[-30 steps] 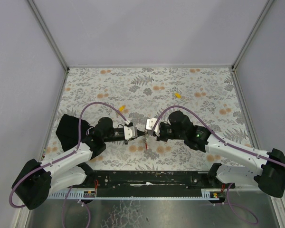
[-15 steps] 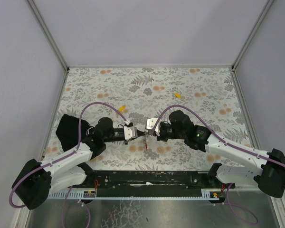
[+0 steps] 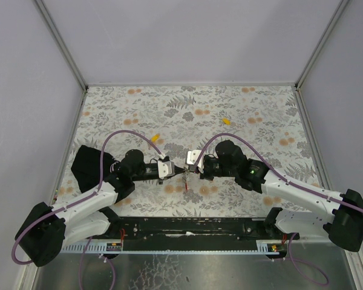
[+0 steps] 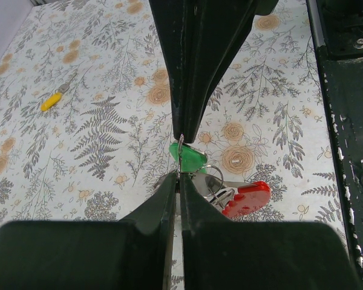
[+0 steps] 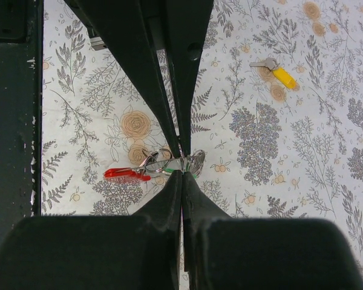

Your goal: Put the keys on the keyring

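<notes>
My two grippers meet tip to tip well above the table, near its front middle. The left gripper (image 3: 179,170) (image 4: 178,175) is shut on the keyring (image 4: 245,198), gripping its thin metal ring beside the red part. The red part sticks out to the left in the right wrist view (image 5: 126,174). The right gripper (image 3: 189,170) (image 5: 182,172) is shut on the ring too, beside the green key (image 4: 189,158). One yellow key (image 3: 156,136) (image 4: 51,101) lies behind the left gripper. Another yellow key (image 3: 227,121) (image 5: 277,72) lies farther back on the right.
The floral table cover (image 3: 187,109) is walled in by grey panels on three sides. A black metal rail (image 3: 193,226) with the arm bases runs along the front edge. Purple cables arch over both arms.
</notes>
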`<state>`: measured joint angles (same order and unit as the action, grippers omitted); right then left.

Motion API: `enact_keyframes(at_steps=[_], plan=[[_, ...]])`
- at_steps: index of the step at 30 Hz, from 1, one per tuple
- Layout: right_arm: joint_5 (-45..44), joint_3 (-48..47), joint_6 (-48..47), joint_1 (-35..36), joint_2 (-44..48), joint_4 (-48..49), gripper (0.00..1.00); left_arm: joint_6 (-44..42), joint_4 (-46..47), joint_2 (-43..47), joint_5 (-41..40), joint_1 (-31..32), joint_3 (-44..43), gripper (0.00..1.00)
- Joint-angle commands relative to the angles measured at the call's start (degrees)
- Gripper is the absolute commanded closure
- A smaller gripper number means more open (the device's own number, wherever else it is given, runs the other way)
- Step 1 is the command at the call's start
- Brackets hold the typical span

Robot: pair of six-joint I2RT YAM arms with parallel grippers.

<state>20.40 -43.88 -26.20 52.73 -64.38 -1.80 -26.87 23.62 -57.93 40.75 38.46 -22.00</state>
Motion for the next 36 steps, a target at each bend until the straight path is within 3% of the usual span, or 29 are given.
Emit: enact_keyframes(at_steps=[1,36], plan=[[0.89,-1.31,1.12,-0.54,0.97,2.57,1.00,-0.72,4.95,1.21,0.40,-0.40,0.21,1.00],[1.16,-1.40,1.26,-0.79,0.22,2.76,1.00,-0.46,5.29,1.52,1.09,-0.40,0.38,1.00]])
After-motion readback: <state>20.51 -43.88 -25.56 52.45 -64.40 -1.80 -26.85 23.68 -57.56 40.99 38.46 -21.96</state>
